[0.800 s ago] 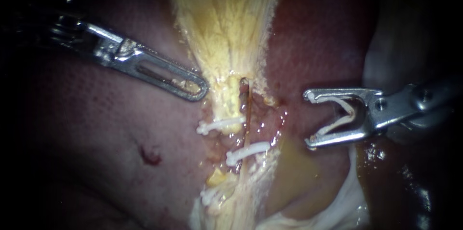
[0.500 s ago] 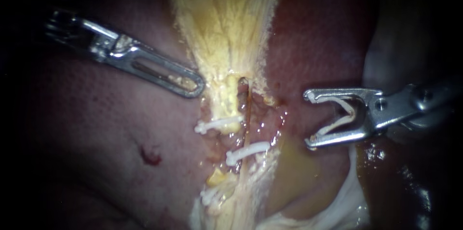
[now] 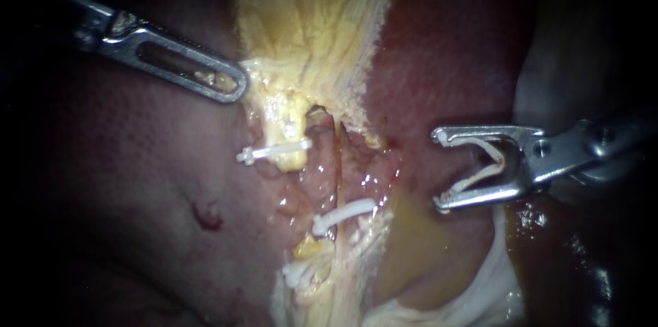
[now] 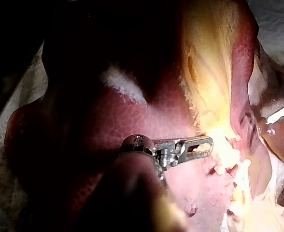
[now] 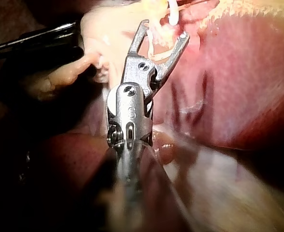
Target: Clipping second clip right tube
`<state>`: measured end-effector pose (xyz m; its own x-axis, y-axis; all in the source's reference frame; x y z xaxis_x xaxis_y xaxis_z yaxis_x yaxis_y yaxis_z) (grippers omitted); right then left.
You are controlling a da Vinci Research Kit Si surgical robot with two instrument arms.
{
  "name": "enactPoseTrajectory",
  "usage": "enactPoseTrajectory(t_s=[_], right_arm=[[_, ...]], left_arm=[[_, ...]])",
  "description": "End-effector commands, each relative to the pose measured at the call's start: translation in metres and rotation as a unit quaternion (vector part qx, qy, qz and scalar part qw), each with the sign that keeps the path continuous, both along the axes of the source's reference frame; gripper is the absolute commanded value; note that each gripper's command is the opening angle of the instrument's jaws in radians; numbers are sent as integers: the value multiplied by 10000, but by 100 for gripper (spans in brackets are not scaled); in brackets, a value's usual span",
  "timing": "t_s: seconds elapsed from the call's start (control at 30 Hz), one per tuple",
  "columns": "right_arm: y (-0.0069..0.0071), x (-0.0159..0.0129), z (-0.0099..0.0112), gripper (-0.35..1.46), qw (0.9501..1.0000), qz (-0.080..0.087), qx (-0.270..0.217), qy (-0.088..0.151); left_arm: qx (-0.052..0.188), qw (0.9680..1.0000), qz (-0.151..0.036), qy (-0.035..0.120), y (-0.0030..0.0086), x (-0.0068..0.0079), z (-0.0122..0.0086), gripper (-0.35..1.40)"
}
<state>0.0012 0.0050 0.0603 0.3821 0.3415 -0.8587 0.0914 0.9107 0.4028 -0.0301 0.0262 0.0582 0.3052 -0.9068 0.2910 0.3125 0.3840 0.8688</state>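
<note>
While red liver [image 3: 425, 73] is lying open between thin brown tube [image 3: 337, 169] and right instrument [image 3: 440, 169], pincer wide around a white clip [image 3: 473, 179], the left instrument [image 3: 229, 86], pincer gripping yellow tissue [image 3: 308, 39], is dragging it farther left.

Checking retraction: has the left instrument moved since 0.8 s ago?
Yes. The left instrument, shut on yellow tissue, went up and leftward, away from the unmoved right instrument holding its clip.

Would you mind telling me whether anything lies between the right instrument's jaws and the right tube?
Nothing visible does. In the endoscope view only wet tissue lies between the right instrument, holding a loaded clip, and the right tube. A placed clip crosses that tube lower down; above it the tube is bare.
</note>
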Motion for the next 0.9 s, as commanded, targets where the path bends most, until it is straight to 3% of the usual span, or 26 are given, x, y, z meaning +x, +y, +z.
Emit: enactPoseTrajectory(t_s=[0.03, 0.3, 0.53, 0.9], right_arm=[[-2, 3, 3, 50, 10000, -42, 17, 23], [-13, 27, 25, 50, 9983, -45, 574, -5], [-26, 48, 58, 50, 9930, -42, 1175, -81], [-38, 75, 108, 49, 9871, -34, 1594, -177]], left_arm=[[-3, 10000, -3, 3, 0, -1, 1, -35], [-4, 10000, -4, 4, -1, 0, 0, -35], [-8, 10000, -7, 7, -2, -1, 1, -35], [-12, 10000, -10, 11, -2, -2, 2, -35]])
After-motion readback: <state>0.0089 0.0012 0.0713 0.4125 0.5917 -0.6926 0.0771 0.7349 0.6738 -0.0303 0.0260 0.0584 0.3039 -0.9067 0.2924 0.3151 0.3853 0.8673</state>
